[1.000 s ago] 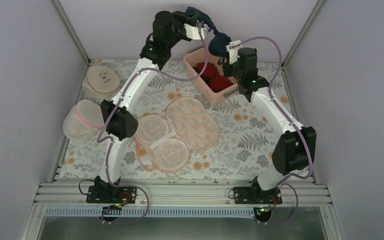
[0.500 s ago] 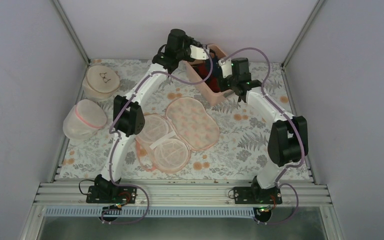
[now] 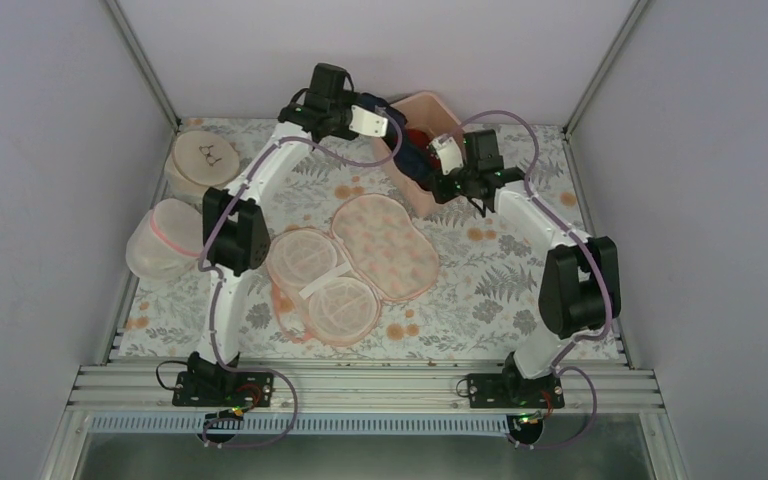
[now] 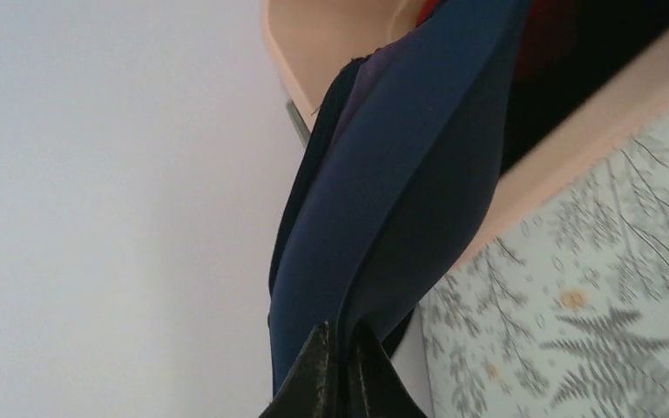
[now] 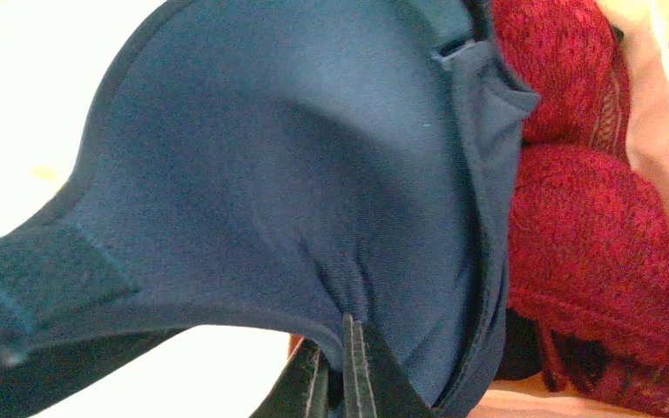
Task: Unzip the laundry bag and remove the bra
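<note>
Left end effector (image 4: 344, 338) and right end effector (image 5: 335, 348) each pinch the smooth, round-cupped navy bra (image 5: 296, 174).

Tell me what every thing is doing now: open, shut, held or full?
laundry bag: unzipped, spread open flat, empty.
bra: pinched by both grippers, hanging at the pink bin.
left gripper: shut on the bra.
right gripper: shut on the bra.
pink bin: holds red garments.

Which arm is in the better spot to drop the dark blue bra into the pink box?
Probably right. The right fingers pinch the bra beside the red clothes inside the box; the left fingers hold theirs at the box's rim.
</note>
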`<state>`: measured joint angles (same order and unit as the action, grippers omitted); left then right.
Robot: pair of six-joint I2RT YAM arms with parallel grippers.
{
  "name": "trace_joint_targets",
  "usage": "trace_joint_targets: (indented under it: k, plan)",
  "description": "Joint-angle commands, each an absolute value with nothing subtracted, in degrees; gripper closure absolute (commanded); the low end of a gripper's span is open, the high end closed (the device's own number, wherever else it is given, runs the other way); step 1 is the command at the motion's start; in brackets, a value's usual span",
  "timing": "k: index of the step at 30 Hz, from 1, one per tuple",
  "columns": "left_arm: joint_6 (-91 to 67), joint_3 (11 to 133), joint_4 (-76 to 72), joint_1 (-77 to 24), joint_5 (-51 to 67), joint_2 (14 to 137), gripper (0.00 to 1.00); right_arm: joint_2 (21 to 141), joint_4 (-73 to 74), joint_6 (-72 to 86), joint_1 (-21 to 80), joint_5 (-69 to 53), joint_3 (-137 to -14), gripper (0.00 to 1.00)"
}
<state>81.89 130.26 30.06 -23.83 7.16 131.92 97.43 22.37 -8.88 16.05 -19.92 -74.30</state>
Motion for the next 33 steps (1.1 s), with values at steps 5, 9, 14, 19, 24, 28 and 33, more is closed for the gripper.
trace_joint_targets:
  k: [5, 9, 14, 19, 24, 28, 33]
  plan:
    - [86.3, 121.7, 34.9, -22.7, 6.3, 122.4, 0.98, 92.7, 27.2, -7.8, 16.5, -23.3, -71.7, 0.96]
    - [85.8, 124.2, 36.3, -22.8, 6.7, 122.4, 0.98, 93.4, 29.1, -6.8, 16.4, -23.5, -74.3, 0.96]
    - [84.0, 132.7, 38.1, -24.0, 7.0, 126.9, 0.98, 92.1, 27.1, 0.8, 13.9, -27.2, -74.2, 0.96]
    - [81.5, 144.2, 41.2, -25.7, 6.3, 134.1, 0.98, 93.2, 27.2, 4.7, 11.1, -26.6, -73.4, 0.96]
    - [81.8, 145.5, 39.0, -27.0, 5.8, 136.7, 0.98, 93.9, 24.8, 8.3, 7.8, -28.2, -72.2, 0.93]
    - [81.9, 144.8, 36.3, -28.6, 5.9, 137.4, 0.98, 96.2, 24.2, 9.4, 6.0, -29.7, -73.0, 0.92]
    - [83.0, 144.8, 35.6, -29.7, 5.1, 138.3, 0.98, 97.3, 22.9, 10.6, 4.0, -27.0, -73.3, 0.70]
